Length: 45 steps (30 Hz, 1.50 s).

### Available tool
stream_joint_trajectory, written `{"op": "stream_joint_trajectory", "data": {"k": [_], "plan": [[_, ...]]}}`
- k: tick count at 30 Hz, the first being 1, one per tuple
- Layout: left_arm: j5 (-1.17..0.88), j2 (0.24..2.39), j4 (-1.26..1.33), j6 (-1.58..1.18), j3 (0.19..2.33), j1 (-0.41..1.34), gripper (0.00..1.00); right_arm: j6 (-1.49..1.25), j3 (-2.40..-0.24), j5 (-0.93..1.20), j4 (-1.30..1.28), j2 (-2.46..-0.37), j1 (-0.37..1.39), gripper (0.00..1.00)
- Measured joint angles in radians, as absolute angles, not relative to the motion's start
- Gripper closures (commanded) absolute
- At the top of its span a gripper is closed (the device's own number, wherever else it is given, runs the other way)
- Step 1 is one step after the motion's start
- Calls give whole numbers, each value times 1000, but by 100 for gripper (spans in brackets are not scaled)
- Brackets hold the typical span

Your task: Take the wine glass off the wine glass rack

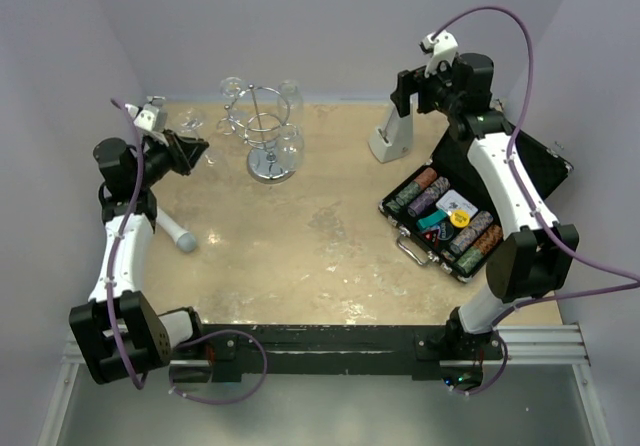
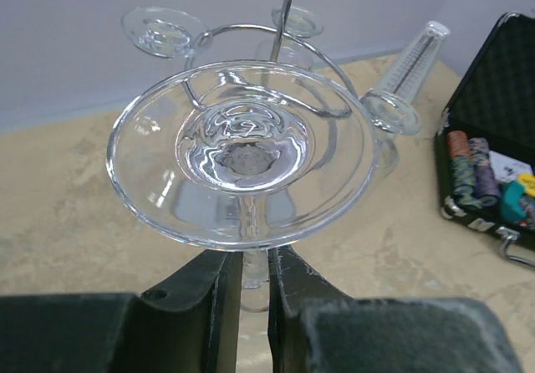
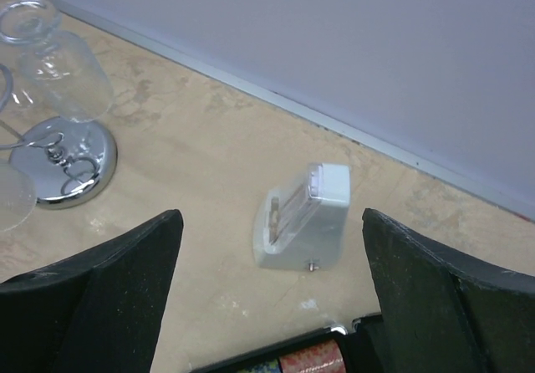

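The wine glass rack (image 1: 268, 134) is a chrome wire stand on a round disc base at the back of the table, with wine glasses hanging upside down from its arms. My left gripper (image 1: 195, 150) is just left of it, shut on the stem of a clear wine glass (image 1: 190, 121). In the left wrist view the fingers (image 2: 216, 285) pinch that stem under the glass's wide round foot (image 2: 242, 151), and the rack's post and hoop (image 2: 284, 22) stand behind. My right gripper (image 3: 272, 218) is open and empty, high above the grey metronome (image 3: 303, 218).
The metronome (image 1: 390, 134) stands right of the rack. An open black case of poker chips (image 1: 470, 206) lies at the right. A grey cylinder (image 1: 178, 234) lies near the left arm. The rack's base (image 3: 67, 160) shows in the right wrist view.
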<state>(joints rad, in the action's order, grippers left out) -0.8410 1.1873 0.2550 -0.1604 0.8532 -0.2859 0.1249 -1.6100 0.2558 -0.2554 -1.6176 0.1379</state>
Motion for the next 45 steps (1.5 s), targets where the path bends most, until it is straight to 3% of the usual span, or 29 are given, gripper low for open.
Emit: {"op": "stream_joint_trajectory", "data": {"k": [10, 21, 28, 37, 45], "plan": [[-842, 1148, -139, -294, 947, -286, 100, 215, -1503, 283, -142, -1525, 233, 11], [-930, 1230, -595, -132, 1017, -286, 100, 343, -1364, 368, -12, -1386, 352, 12], [-934, 1212, -742, -49, 1018, -287, 100, 451, -1262, 439, 28, -1324, 470, 12], [-1154, 1338, -936, 109, 982, -287, 100, 852, -1157, 352, -24, -1140, 779, 11], [-1267, 1415, -1028, 131, 962, -287, 100, 1293, -1077, 315, -128, -1144, 1052, 7]]}}
